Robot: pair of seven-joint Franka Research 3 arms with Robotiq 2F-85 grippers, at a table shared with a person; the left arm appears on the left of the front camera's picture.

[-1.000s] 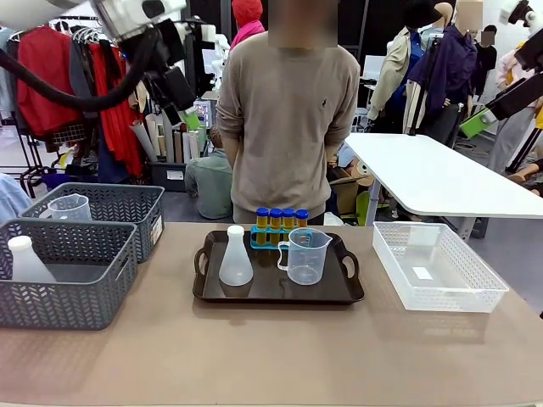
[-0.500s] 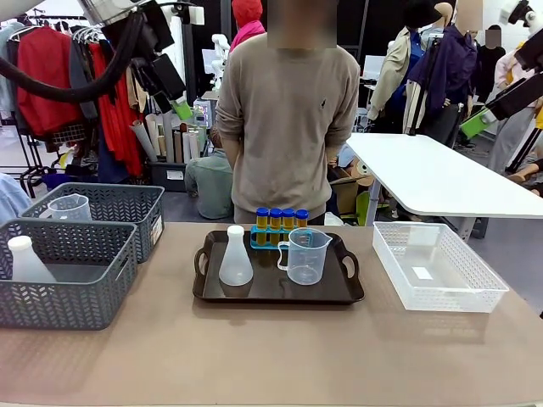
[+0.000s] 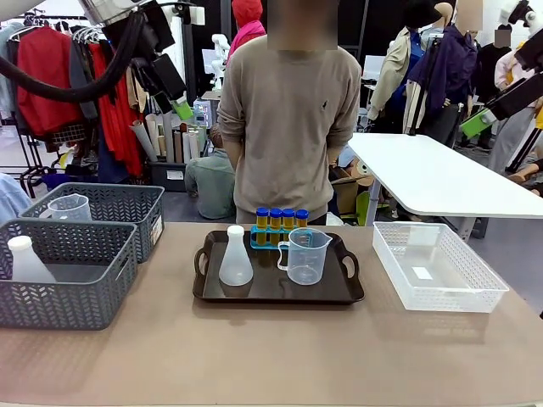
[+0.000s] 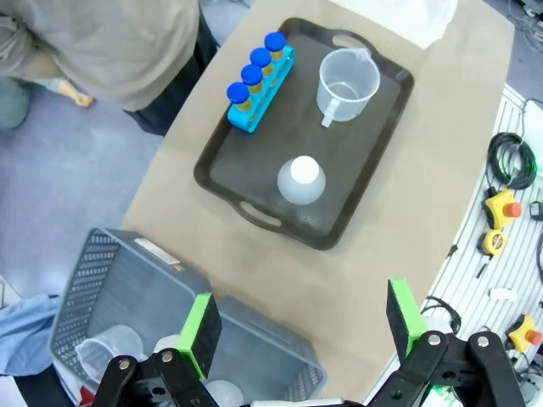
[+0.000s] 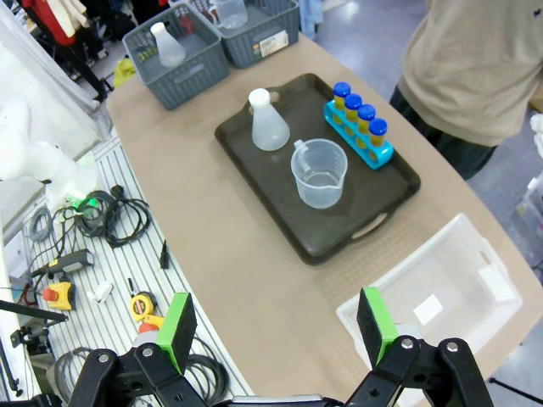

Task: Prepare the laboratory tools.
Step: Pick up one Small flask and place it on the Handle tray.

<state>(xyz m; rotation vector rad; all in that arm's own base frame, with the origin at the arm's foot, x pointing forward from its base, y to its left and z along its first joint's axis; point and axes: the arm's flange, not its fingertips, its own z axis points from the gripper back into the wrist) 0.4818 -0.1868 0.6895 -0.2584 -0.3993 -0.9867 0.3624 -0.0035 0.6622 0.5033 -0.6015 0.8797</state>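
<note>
Left end effector (image 4: 299,326) raised high above the tan counter (image 3: 254,348), green pads (image 4: 202,331) spread wide, nothing between them. Directly below it in the left wrist view, two dark grey mesh baskets: the nearer grey basket (image 3: 64,271) with a white flask inside, the farther grey basket (image 3: 102,212) with a clear beaker inside. Beyond the fingertips, farther along the counter, a black handled rectangular tray (image 4: 254,161) carrying all the tools. On the tray, closest to this end effector, the white conical narrow-necked flask (image 4: 300,180), upright, seen from above. Past it, the clear handled plastic measuring beaker (image 4: 346,80), upright, spout and handle visible. Beside those two, toward the person's side of the tray, the blue four-hole rack (image 4: 261,85) with four small amber tubes with blue caps (image 4: 254,66) standing in a row, one in each hole. In the front view, flask (image 3: 235,257) on the tray's left, beaker (image 3: 305,255) just to its right, rack and tubes (image 3: 279,225) behind them at the far edge. Person in a beige sweater (image 3: 284,110) standing at the far side of the counter, right behind the tray. Right of the tray, a white mesh plastic basket (image 3: 433,264), apart from it. Right end effector (image 5: 271,326) likewise high above the counter's near edge, pads parted wide and holding nothing; tray ahead of its fingertips, white basket (image 5: 433,297) just beyond its right pad.
</note>
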